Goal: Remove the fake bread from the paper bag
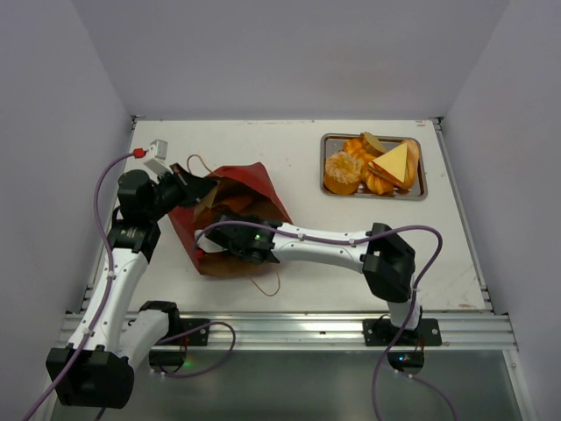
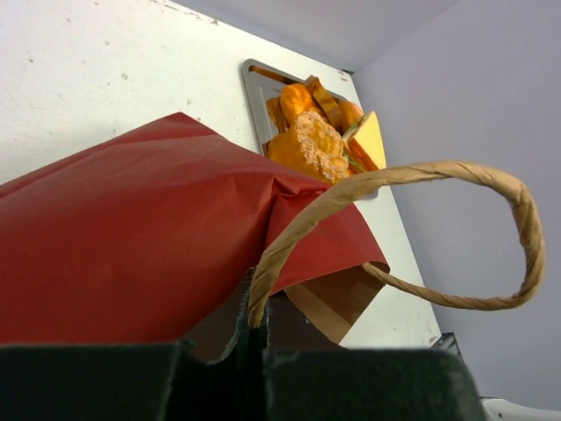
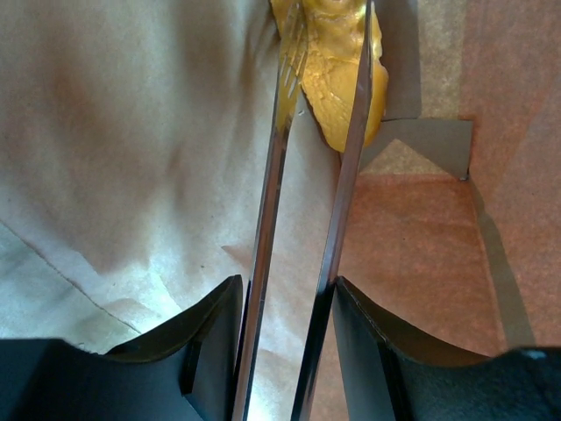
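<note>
The dark red paper bag (image 1: 254,180) lies open on its side at the left of the table. My left gripper (image 1: 195,189) is shut on its upper rim where a looped handle (image 2: 394,175) is attached; the left wrist view shows the red paper (image 2: 131,246) pinched in that gripper (image 2: 254,351). My right gripper (image 1: 223,241) reaches into the bag's mouth. Inside, against the brown lining (image 3: 131,132), its two thin metal fingers (image 3: 263,263) are still part open over a golden piece of fake bread (image 3: 333,61) at their tips (image 3: 329,26).
A flat silver tray (image 1: 422,171) at the back right holds several orange and yellow bread pieces (image 1: 342,171); the tray (image 2: 254,88) and bread (image 2: 311,145) also show beyond the bag. A second handle loop (image 1: 263,285) lies on the table by the bag. White walls enclose the table.
</note>
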